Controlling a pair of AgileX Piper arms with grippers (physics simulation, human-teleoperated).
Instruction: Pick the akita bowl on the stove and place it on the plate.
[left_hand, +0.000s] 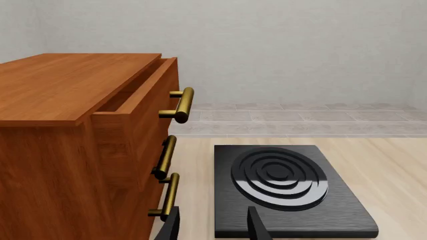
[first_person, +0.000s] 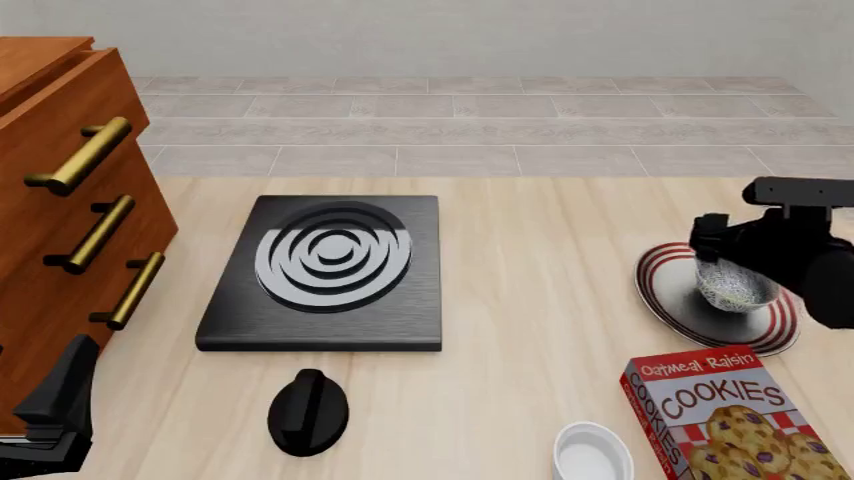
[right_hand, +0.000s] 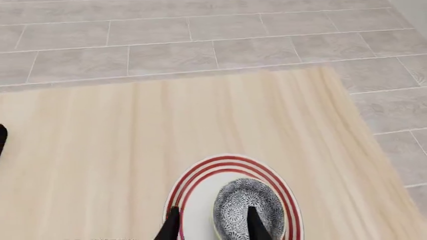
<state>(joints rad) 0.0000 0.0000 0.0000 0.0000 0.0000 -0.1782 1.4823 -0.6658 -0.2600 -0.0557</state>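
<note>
The akita bowl (first_person: 731, 288) (right_hand: 243, 200), speckled grey-white inside, rests on the red-striped white plate (first_person: 663, 298) (right_hand: 200, 181) at the table's right. My right gripper (first_person: 721, 268) (right_hand: 213, 227) is at the bowl and open. One finger is inside the bowl and the other outside its wall, with a gap on both sides. The black stove (first_person: 320, 260) (left_hand: 293, 200) lies left of centre with nothing on its burner rings. My left gripper (left_hand: 212, 227) (first_person: 51, 420) hangs open and holds nothing. It is at the front left, near the stove's near corner and beside the cabinet.
A wooden cabinet (first_person: 54, 200) (left_hand: 67, 125) with brass handles stands at the left, its top drawer slightly pulled out. A black knob-like object (first_person: 308, 410) lies in front of the stove. A white ramekin (first_person: 593, 455) and a cookies box (first_person: 721, 415) sit at the front right.
</note>
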